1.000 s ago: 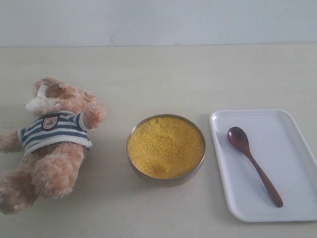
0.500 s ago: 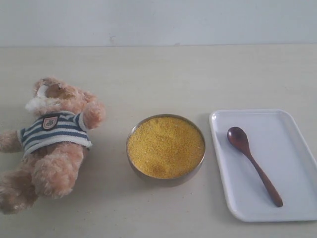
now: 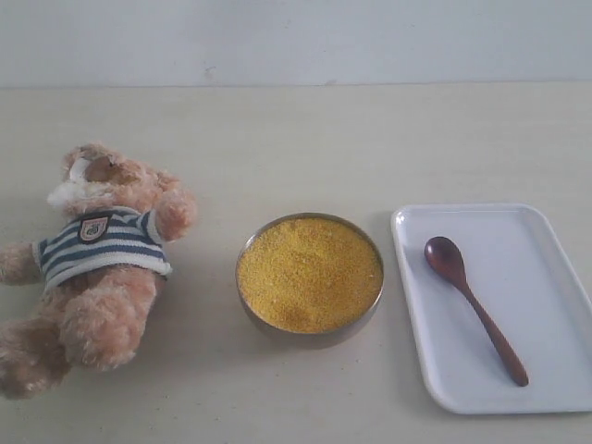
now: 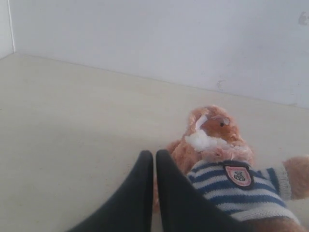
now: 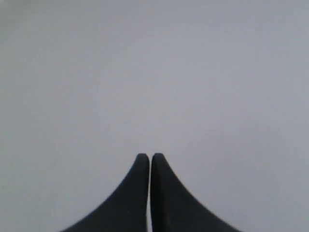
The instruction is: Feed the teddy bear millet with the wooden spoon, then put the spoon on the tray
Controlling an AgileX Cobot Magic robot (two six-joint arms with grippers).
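Note:
The teddy bear (image 3: 97,264) lies on its back at the table's left, striped shirt and badge up. A metal bowl (image 3: 310,329) of yellow millet (image 3: 309,273) stands in the middle. On the right, the wooden spoon (image 3: 474,306) lies in the white tray (image 3: 546,242), bowl end toward the back. No arm shows in the exterior view. My left gripper (image 4: 154,153) is shut with nothing in it, its tips well short of the teddy bear (image 4: 227,159). The right gripper (image 5: 149,156) is shut and empty, facing a plain grey surface.
The table (image 3: 296,139) is pale beige and ends at a white wall (image 3: 296,37) at the back. The tray reaches the right edge of the exterior view.

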